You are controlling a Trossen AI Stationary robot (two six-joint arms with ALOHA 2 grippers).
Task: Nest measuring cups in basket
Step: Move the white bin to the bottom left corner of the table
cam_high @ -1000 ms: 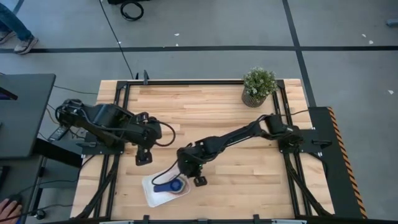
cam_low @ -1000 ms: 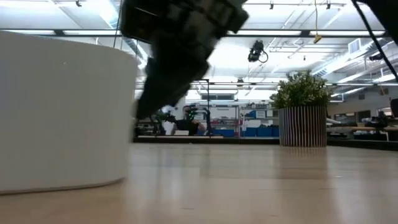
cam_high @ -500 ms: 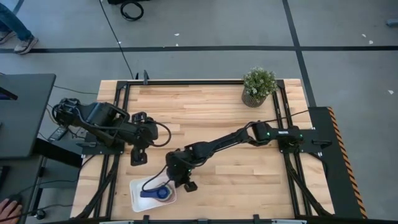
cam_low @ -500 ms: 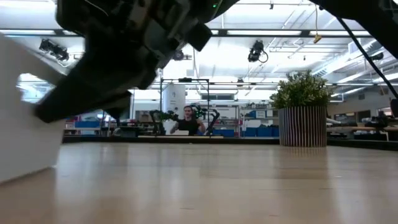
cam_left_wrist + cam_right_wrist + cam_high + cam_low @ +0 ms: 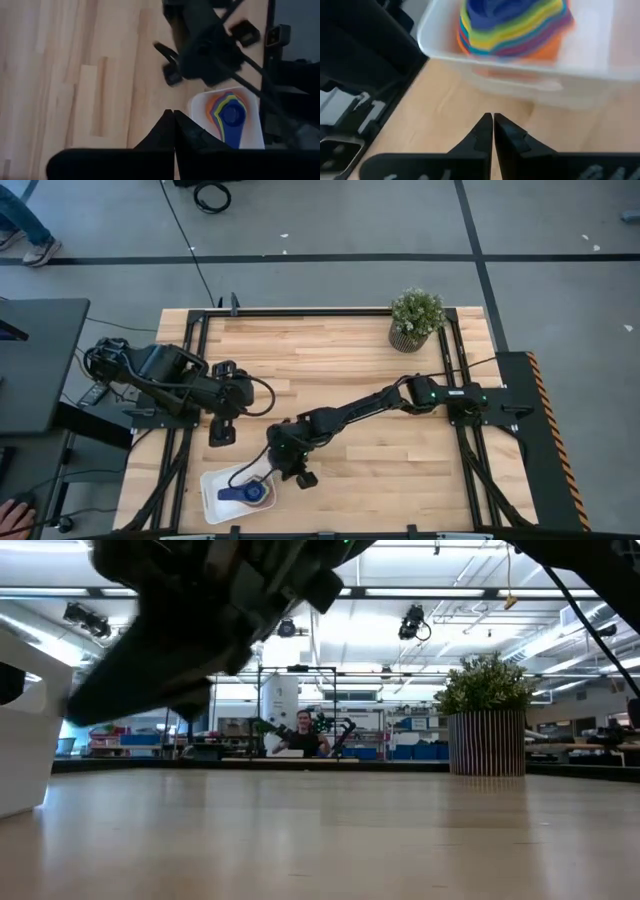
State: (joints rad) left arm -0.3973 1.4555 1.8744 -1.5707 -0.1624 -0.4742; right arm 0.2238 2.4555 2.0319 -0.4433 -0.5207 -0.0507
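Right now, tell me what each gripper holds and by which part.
Nothing. The left gripper and right gripper are both shut and empty; the nested plastic measuring cups sit in the white plastic basket.

The basket [image 5: 20,755] is cut off at the low view's left edge, only one white corner showing. The right gripper [image 5: 190,630] looms there as a dark blur, fingers impossible to read. In the right wrist view the measuring cups [image 5: 512,25] run off the top edge, smeared into coloured bands. From above, the stack [image 5: 250,492] is too small to count.
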